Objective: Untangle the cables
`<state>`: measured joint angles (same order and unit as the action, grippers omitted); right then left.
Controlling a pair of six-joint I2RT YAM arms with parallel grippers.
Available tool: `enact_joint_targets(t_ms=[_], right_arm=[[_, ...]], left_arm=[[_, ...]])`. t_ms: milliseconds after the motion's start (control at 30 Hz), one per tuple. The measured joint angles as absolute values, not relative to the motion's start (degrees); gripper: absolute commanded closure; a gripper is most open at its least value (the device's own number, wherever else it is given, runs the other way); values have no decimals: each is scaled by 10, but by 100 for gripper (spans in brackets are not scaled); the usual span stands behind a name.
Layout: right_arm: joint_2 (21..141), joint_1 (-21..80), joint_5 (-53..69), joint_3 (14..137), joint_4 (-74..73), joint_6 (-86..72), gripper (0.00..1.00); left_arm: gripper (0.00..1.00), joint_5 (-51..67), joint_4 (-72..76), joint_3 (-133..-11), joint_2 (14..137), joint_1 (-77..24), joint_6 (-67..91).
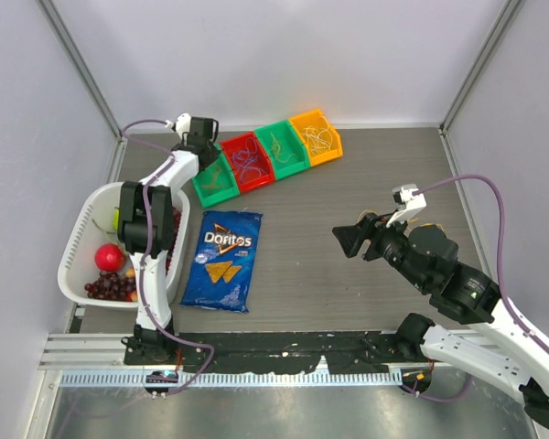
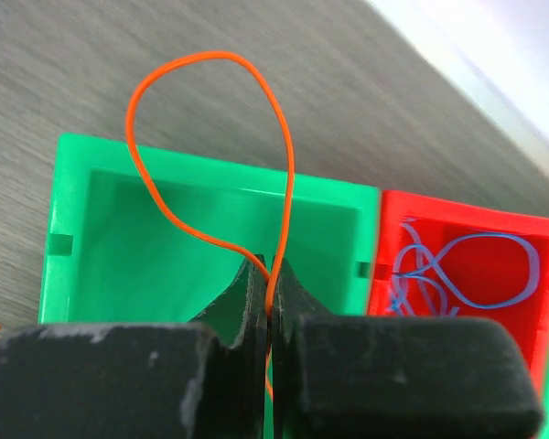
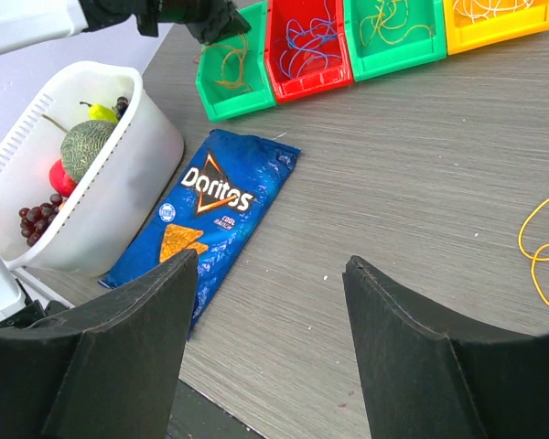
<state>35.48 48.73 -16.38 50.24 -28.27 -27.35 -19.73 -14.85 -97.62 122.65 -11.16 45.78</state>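
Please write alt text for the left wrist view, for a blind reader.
The left hand, shut, pinches a loop of orange cable over a green bin. Beside it, a red bin holds blue cables.

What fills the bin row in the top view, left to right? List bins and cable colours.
Green plastic bin with thin orange cables → red plastic bin with thin blue cables → second green plastic bin with thin yellow cables → orange plastic bin with thin pale cables.
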Motion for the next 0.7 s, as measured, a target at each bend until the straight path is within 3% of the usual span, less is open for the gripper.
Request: enact_joint_targets(t_ms=[600,700], right_arm=[[361,487,-163,502,-279,-274,30],[360,487,-163,502,-279,-274,30]], left_arm=[[100,-149,-197,-982,1259,-98,509],[87,-145,-198,-981,1259,-99,509]])
